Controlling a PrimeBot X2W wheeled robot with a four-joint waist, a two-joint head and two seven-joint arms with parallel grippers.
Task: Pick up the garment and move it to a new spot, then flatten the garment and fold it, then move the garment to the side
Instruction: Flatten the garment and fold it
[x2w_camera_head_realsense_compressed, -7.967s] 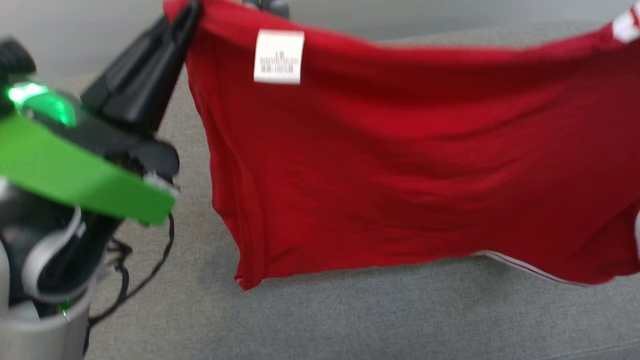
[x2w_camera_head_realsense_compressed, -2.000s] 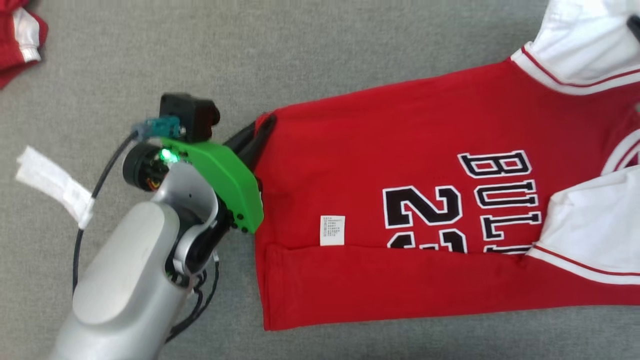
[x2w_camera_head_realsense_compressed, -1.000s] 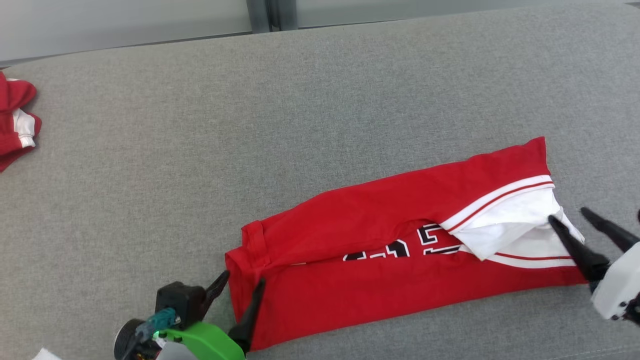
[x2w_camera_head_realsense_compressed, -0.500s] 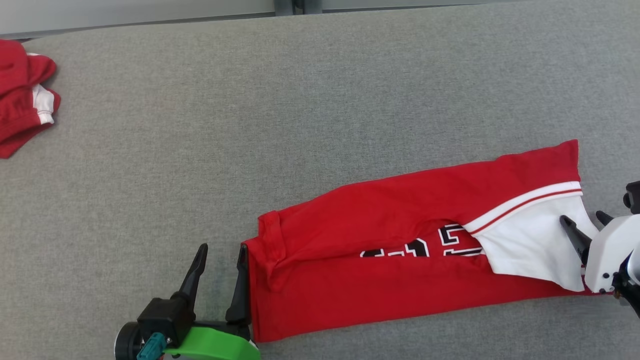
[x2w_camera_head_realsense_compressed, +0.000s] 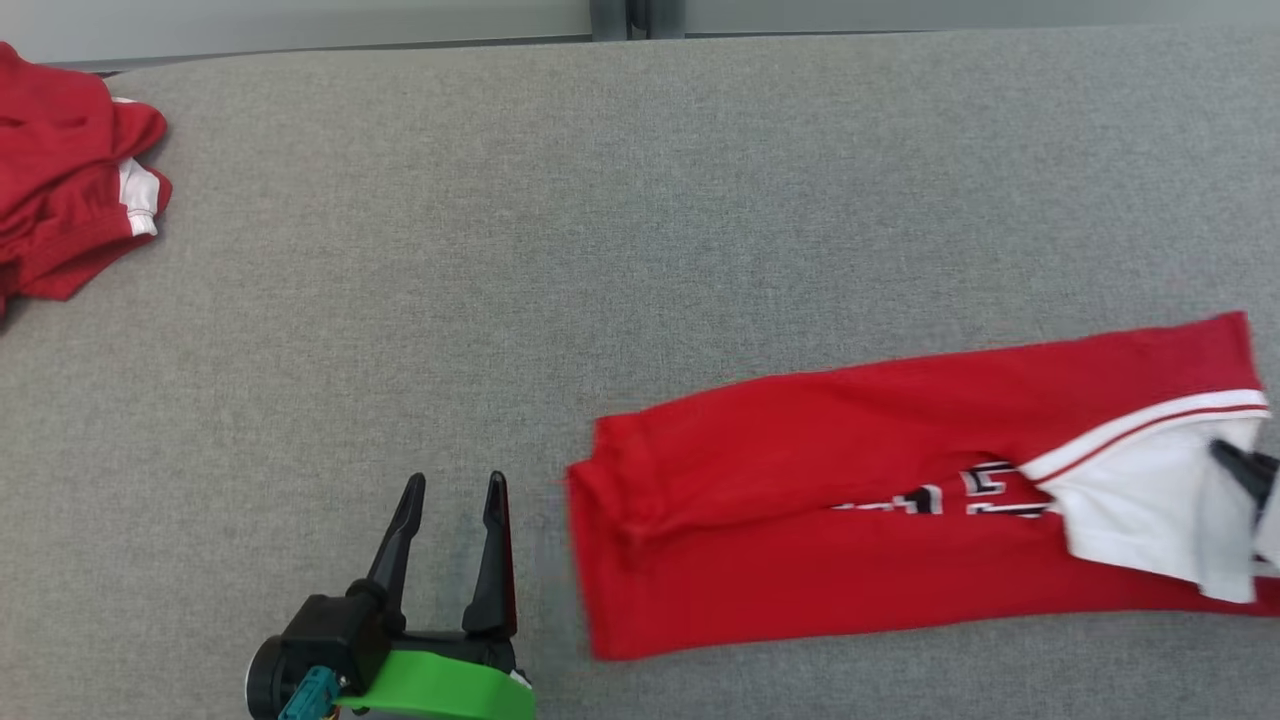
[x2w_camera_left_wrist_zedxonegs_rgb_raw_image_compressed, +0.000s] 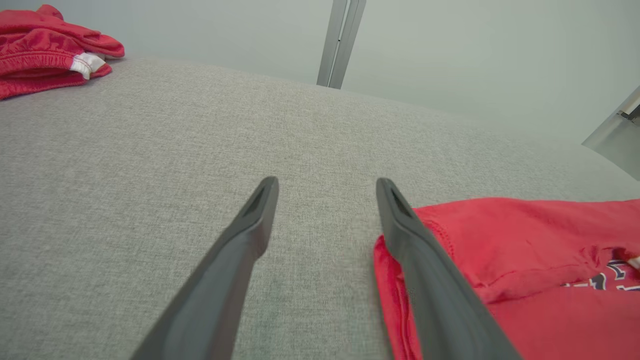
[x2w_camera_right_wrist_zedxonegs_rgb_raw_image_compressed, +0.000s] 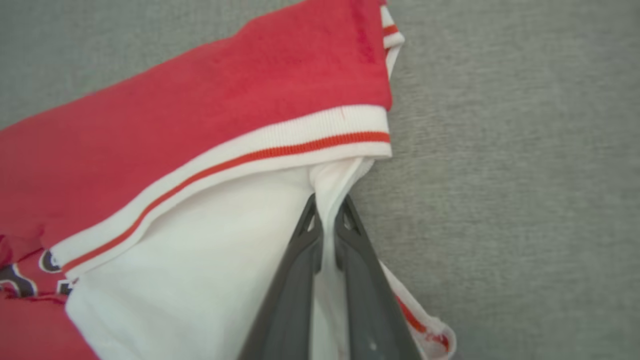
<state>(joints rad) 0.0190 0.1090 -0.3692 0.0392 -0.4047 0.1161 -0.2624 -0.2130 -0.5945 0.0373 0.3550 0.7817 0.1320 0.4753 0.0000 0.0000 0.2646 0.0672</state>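
Right wrist view: right end effector (x2w_camera_right_wrist_zedxonegs_rgb_raw_image_compressed: 328, 204) tight on garment (x2w_camera_right_wrist_zedxonegs_rgb_raw_image_compressed: 210, 100)

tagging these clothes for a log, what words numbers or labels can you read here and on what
No text here can be read whole.
Black-and-white print on the red jersey: the fold covers most of it, and the slivers of characters that show are unreadable.
White patch on the other red garment at the far left: too small to tell if it bears any text.
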